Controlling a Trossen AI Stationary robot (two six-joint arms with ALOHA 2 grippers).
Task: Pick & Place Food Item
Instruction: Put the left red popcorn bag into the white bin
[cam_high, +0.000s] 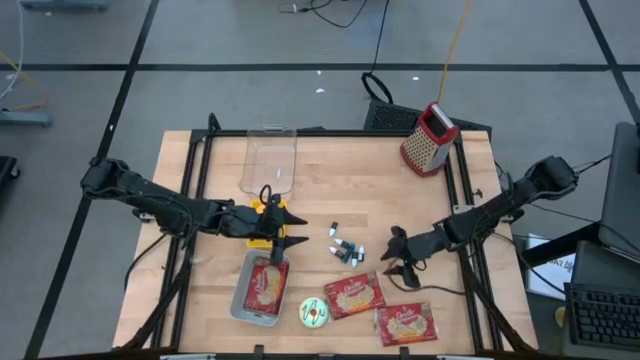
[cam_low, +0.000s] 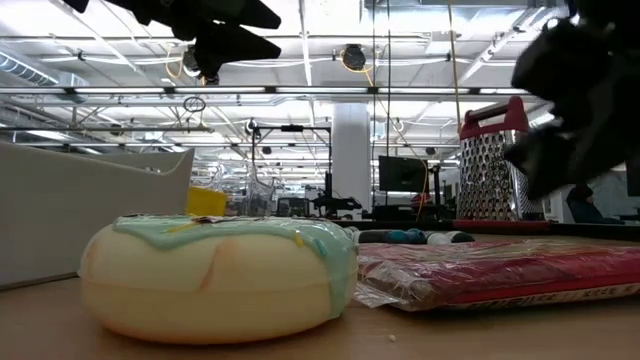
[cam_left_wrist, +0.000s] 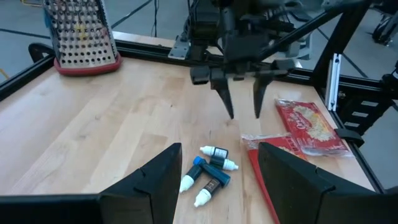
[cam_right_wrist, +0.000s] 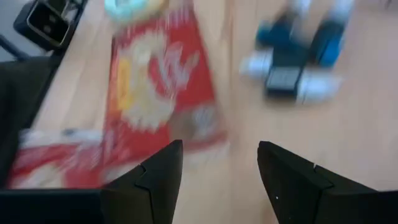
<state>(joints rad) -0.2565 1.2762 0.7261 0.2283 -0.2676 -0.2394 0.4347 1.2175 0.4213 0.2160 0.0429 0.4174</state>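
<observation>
Three red food packets show in the high view: one (cam_high: 267, 283) lies in a plastic tray (cam_high: 238, 303), one (cam_high: 352, 295) lies flat on the table beside a green-iced doughnut toy (cam_high: 314, 313), and one (cam_high: 405, 323) is near the near edge. My left gripper (cam_high: 298, 230) is open, just beyond the tray's far end. My right gripper (cam_high: 389, 254) is open, hovering next to the middle packet's far right corner. Its wrist view shows that packet (cam_right_wrist: 161, 87) ahead of the open fingers. In the left wrist view my left gripper (cam_left_wrist: 217, 180) faces my right gripper (cam_left_wrist: 242, 93).
Several small dropper bottles (cam_high: 345, 248) lie between the two grippers. A red-handled grater (cam_high: 430, 138) stands at the far right corner. A clear plastic container (cam_high: 270, 160) sits at the far side, left of centre. Bare wood lies between the grater and the container.
</observation>
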